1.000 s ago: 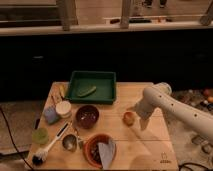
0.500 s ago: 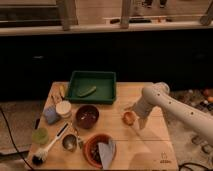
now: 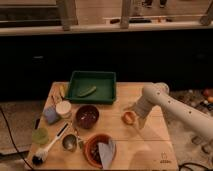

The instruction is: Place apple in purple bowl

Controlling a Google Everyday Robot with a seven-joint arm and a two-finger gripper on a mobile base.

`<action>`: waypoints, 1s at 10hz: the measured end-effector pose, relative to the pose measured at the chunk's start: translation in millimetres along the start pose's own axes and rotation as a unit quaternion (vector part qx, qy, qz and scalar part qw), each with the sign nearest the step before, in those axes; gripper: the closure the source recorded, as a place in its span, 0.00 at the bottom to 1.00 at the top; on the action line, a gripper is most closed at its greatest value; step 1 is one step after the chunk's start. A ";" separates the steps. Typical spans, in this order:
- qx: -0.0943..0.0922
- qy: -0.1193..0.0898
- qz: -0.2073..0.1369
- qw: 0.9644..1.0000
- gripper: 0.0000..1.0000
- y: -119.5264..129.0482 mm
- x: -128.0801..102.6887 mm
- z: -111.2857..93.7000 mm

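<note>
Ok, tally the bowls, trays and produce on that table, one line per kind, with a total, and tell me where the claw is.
Bowls: 3, the purple bowl, the orange-brown bowl and the small metal bowl.
Trays: 1, the green tray.
Produce: 2, the apple and the green vegetable in the tray.
Total: 6.
Claw: down right beside the apple.

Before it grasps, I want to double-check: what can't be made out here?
Camera view:
- Gripper just right of the apple: whether they touch, hidden by the wrist.
- Purple bowl: contents, interior too dark.
- Arm: base cut off by the right edge.
</note>
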 end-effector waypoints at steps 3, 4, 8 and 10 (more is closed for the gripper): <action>-0.001 -0.012 -0.006 1.000 0.20 3.0 5.5 4.8; -0.001 -0.016 -0.008 1.000 0.20 3.4 6.1 5.6; -0.001 -0.029 -0.013 0.999 0.20 4.4 9.4 7.4; -0.001 -0.035 -0.017 0.999 0.20 4.1 11.0 7.9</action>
